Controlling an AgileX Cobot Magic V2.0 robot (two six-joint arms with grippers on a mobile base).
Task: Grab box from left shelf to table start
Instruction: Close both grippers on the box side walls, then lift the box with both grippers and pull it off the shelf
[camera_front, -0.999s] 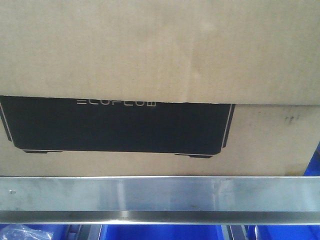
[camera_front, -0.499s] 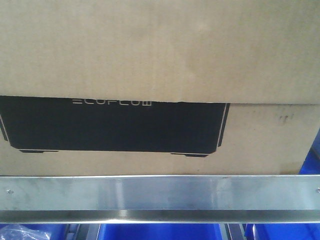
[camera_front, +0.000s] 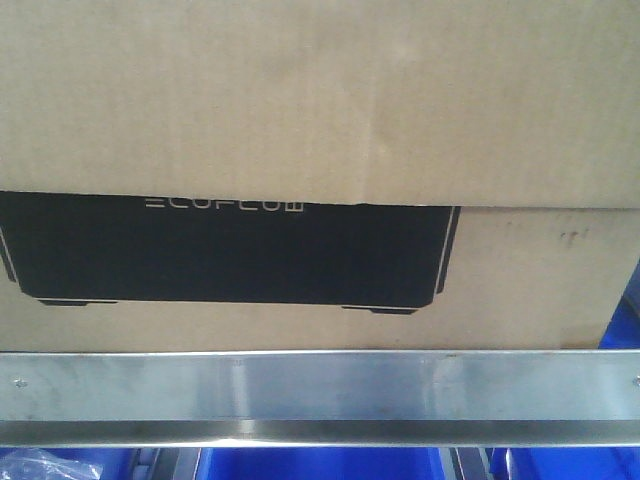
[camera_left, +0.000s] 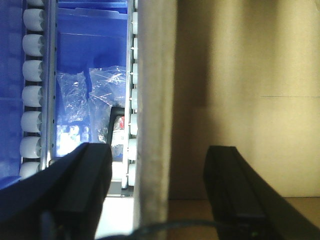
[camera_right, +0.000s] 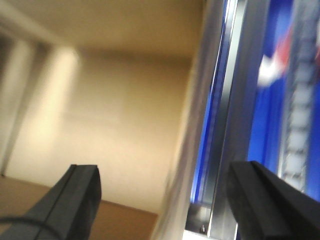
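While the front view is almost filled by the box (camera_front: 320, 100), its brown cardboard face stands just behind the shelf (camera_front: 320, 385), which shows here as a shiny steel rail across the lower part. A black panel (camera_front: 230, 250) with pale lettering (camera_front: 224, 206) is printed on the box. Blue bins (camera_front: 320, 465) are under the rail, and a bit of clear plastic bag (camera_front: 40, 465) is at the lower left corner.

On the left wrist view, the left gripper (camera_left: 157, 187) has its two dark fingers (camera_left: 87, 180) spread wide. A pale cardboard edge of the box (camera_left: 250, 75) runs upright between them; I cannot tell if a finger touches it. To the left are rows of white rollers (camera_left: 32, 95) on metal tracks, with a blue bin (camera_left: 90, 50) and a crumpled plastic bag (camera_left: 85, 95) behind them.

On the right wrist view, which is blurred, the right gripper (camera_right: 172, 200) is also spread wide. The box (camera_right: 110, 100) fills the left side, and a metal rail (camera_right: 235, 100) with blue behind it is on the right.
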